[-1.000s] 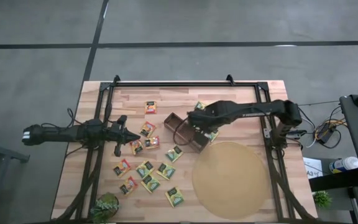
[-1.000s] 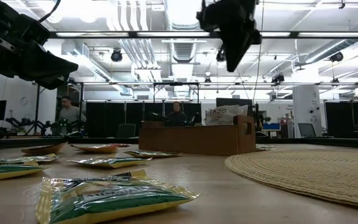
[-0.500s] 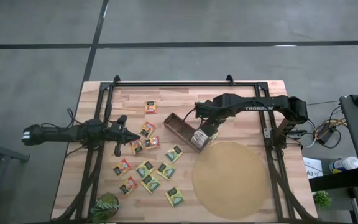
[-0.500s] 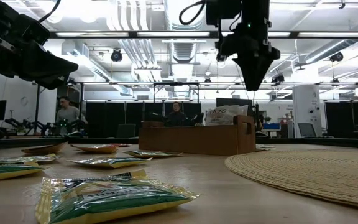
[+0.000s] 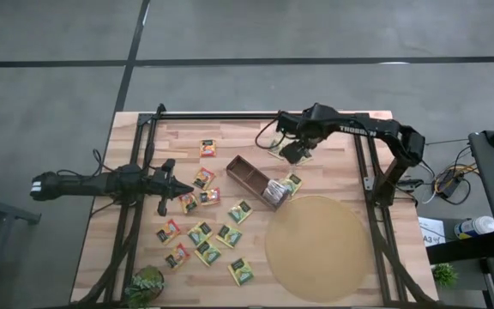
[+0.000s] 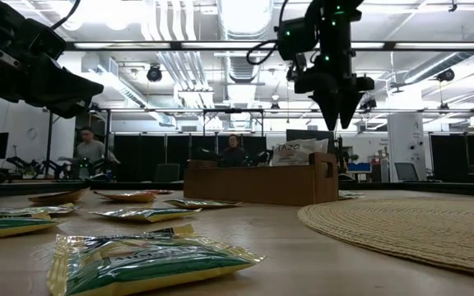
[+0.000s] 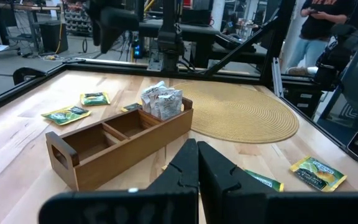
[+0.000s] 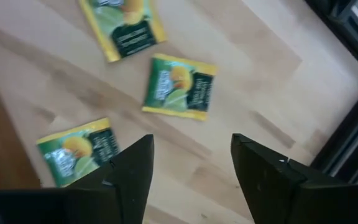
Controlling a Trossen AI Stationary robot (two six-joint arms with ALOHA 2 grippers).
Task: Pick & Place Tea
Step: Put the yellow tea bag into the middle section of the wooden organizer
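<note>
High view: the task looks early. A few white sachets (image 5: 274,190) stand packed in one end compartment of the box (image 5: 254,181); about a dozen sachets lie loose on the worktop (image 5: 341,146), most in a cluster (image 5: 202,232) on the left arm's side, one (image 5: 207,148) alone toward the far edge and a few by the right arm. The mat (image 5: 319,247) is bare. The right claw (image 5: 293,151) hangs over the sachets beyond the box; the left claw (image 5: 183,189) waits beside the cluster.

Low view: the right claw (image 6: 338,111) hangs well above the box (image 6: 260,182), fingers pointing down; whether it carries anything cannot be read here. It also shows people in the room behind.

Left wrist view: the box's compartments (image 7: 124,126) show plainly, the rest of them empty, the white sachets (image 7: 161,101) upright at the far end. The left claw (image 7: 197,163) is pressed together and holds nothing.

Right wrist view: the right claw (image 8: 191,163) is spread and empty above three green-yellow sachets (image 8: 179,86) lying flat, likely the next pick.
</note>
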